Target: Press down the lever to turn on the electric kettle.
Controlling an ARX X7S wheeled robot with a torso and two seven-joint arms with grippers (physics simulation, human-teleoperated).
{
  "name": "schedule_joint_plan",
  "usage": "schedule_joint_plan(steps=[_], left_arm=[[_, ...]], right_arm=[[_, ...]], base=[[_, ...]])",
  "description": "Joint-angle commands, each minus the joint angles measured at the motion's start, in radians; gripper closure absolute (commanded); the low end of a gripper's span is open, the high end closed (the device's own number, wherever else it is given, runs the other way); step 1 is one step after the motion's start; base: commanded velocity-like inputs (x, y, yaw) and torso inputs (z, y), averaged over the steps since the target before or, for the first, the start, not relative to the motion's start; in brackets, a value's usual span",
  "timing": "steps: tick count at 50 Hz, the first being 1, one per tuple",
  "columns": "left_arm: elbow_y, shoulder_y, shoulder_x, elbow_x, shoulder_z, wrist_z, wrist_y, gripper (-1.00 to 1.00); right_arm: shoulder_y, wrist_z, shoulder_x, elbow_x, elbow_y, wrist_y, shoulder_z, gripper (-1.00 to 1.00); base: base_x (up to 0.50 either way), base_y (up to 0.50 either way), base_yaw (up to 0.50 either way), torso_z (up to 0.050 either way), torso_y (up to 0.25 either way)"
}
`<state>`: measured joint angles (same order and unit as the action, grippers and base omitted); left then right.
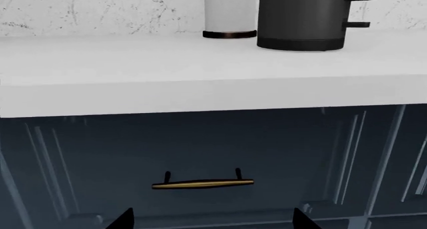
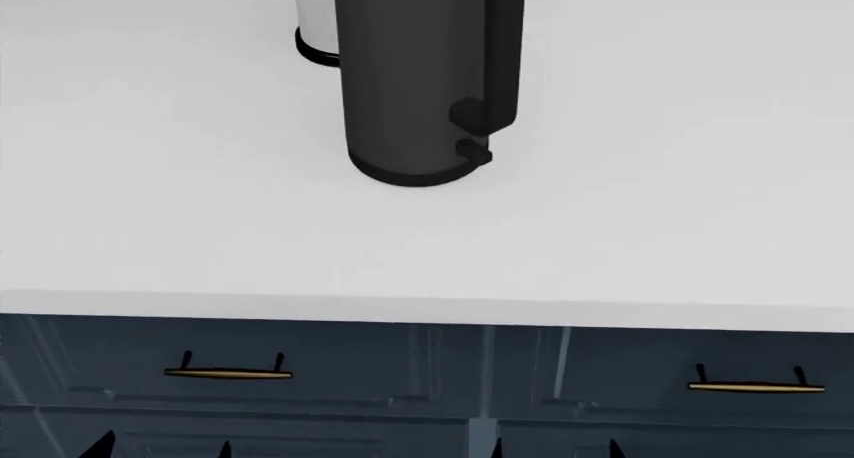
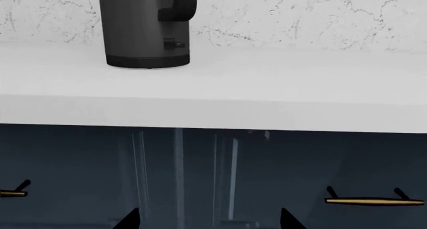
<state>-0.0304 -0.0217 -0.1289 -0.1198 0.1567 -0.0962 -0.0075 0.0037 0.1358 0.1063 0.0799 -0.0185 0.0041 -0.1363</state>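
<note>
The electric kettle point(image 2: 407, 78) is a tall charcoal-black cylinder standing upright on the white counter point(image 2: 641, 228). Its handle faces front right. The lever point(image 2: 474, 151) is a small black tab jutting out at the handle's lower end, near the base. The kettle point(image 1: 303, 19) and lever point(image 1: 357, 24) also show in the left wrist view, and the kettle point(image 3: 140, 29) and lever point(image 3: 175, 44) in the right wrist view. My left gripper point(image 2: 163, 448) and right gripper point(image 2: 554, 448) are both open and empty. They sit low in front of the drawers, below the counter edge, far from the kettle.
A white cylinder with a black base ring point(image 2: 314, 28) stands just behind and left of the kettle. Dark blue drawers with brass handles point(image 2: 227, 374) point(image 2: 754, 386) run under the counter. A marbled white wall point(image 3: 320, 14) backs the counter.
</note>
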Motion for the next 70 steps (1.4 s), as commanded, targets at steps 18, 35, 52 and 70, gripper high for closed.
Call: schedule_joint_plan(steps=[18, 35, 52, 70], left_arm=[[0.037, -0.002, -0.019, -0.024, 0.008, -0.037, -0.017, -1.00], [0.527, -0.070, -0.122, -0.190, -0.040, -0.076, -0.433, -1.00], [0.536, -0.171, -0.131, -0.247, -0.054, -0.081, -0.524, -1.00], [0.557, -0.161, -0.140, -0.255, -0.059, -0.092, -0.517, -1.00]], right_arm=[[0.002, 0.044, 0.027, 0.008, -0.029, 0.008, -0.025, -1.00], [0.062, 0.091, 0.124, 0.059, -0.597, 0.443, 0.027, -1.00], [0.067, 0.087, 0.147, 0.064, -0.622, 0.447, 0.012, -1.00], [0.064, 0.091, 0.158, 0.086, -0.624, 0.450, 0.022, -1.00]], base=[[0.00, 0.00, 0.00, 0.050, 0.000], [0.00, 0.00, 0.00, 0.018, 0.000], [0.24, 0.00, 0.00, 0.000, 0.000], [0.50, 0.00, 0.00, 0.000, 0.000]])
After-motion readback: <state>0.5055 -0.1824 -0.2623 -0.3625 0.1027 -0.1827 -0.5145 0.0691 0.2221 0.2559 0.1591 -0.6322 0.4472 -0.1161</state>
